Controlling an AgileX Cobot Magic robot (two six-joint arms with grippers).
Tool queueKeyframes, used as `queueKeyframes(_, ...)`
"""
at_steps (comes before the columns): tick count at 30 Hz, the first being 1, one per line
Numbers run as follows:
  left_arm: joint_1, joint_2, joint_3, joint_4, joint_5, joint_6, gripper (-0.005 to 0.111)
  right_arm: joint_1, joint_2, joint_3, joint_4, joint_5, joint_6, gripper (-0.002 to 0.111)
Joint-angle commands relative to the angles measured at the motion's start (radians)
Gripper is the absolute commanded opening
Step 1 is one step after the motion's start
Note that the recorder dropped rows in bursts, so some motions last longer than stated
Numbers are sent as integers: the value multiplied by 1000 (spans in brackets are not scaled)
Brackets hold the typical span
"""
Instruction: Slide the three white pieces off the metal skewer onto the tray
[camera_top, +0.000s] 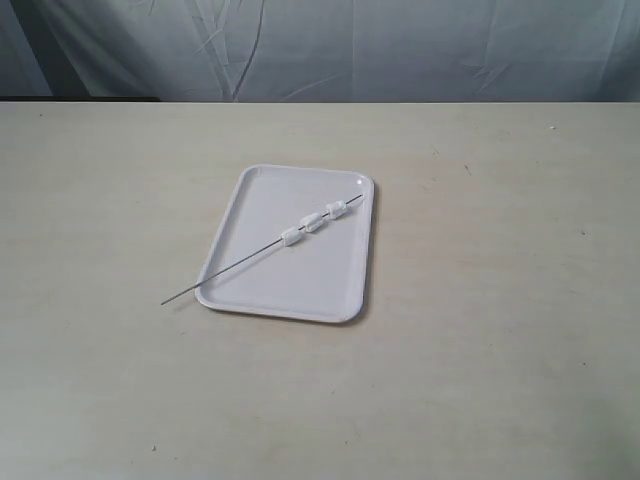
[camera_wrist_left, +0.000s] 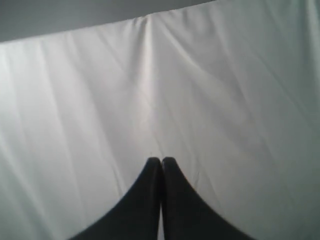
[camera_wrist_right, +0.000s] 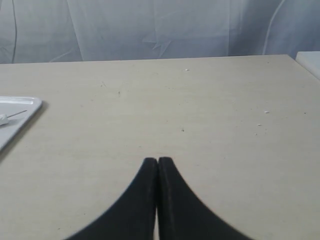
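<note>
The left pincer is clenched, its two dark fingers pressed together along their length, with nothing between them. It touches nothing. Behind it that view shows only a creased white cloth, so the arm points the pincer at the backdrop and not down at the work.

The right pincer is likewise clenched and holds nothing, its fingertips meeting in a thin seam. It hangs above the bare pale table, clear of the surface, and looks nearly level across the table top toward the cloth at the far edge. In this view one rounded corner of the tray shows off to the side, well apart from the fingers, with the skewer's tip just inside it.

In the exterior view the white tray lies flat near the middle of the table. The skewer lies slantwise across it. Its nearer end sticks out over the tray's near left corner and above the table, and its farther end reaches toward the far right corner. The three white pieces are threaded on the farther half of the rod, in a close row above the tray floor. Neither arm shows in this view.
</note>
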Motion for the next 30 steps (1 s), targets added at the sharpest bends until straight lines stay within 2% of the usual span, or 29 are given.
queueKeyframes(1,4,49,-7,201,-88,-103,0,-5,-7,2,-1,-6,-2,-1)
queueKeyframes(4,4,68,-7,277,-61,-177,0,-5,-7,2,-1,-6,-2,-1)
queueKeyframes(8,4,73,-7,281,-73,-189,0,-5,-7,2,-1,-6,-2,-1)
queueKeyframes(10,4,73,-9,283,-24,-231,0,-5,-7,2,-1,-6,-2,-1)
queueKeyframes(12,4,79,-30,313,113,-421,0,-5,-7,2,-1,-6,-2,-1)
queueKeyframes(14,4,106,-58,464,244,-668,0,-5,-7,2,-1,-6,-2,-1)
queueKeyframes(15,4,125,-69,544,252,-758,0,-5,-7,2,-1,-6,-2,-1)
queueKeyframes(18,4,196,-113,814,156,-1018,0,-5,-7,2,-1,-6,-2,-1)
queueKeyframes(20,4,249,-145,919,107,-1109,0,-5,-7,2,-1,-6,-2,-1)
queueKeyframes(22,4,306,-169,979,114,-1164,0,-5,-7,2,-1,-6,-2,-1)
queueKeyframes(30,4,489,-198,993,159,-1193,0,-5,-7,2,-1,-6,-2,-1)
